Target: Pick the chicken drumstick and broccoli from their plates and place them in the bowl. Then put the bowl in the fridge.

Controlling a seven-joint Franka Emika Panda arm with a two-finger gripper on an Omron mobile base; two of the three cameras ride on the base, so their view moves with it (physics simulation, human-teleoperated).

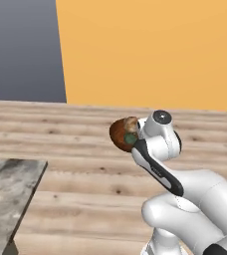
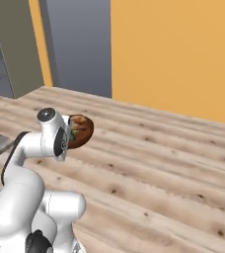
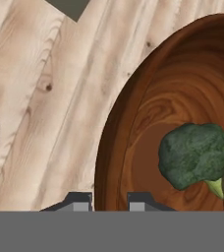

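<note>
Nearest the hand camera, two dark fingertips rise at the bottom edge with the bowl's rim standing between them: the jaws are clenched on that rim, one tip outside the wall and one inside. The bowl is reddish-brown with a wood grain and spreads over the right half of the hand view. Inside it lies the broccoli, a dark green floret with a pale stem, low on the right of the hollow. A brownish lump touches the floret at the right border; too little of it shows there to name it.

Below the bowl runs a light wooden floor.

From the left base view the white arm rises from the lower right, and the bowl hangs at its end, clear of the floor. The drumstick sits at the top of the bowl and the green floret just under it. A grey stone bench shows at the lower left, well apart from the bowl. Behind stand an orange wall and a tall grey fridge, well apart from the bowl.
</note>
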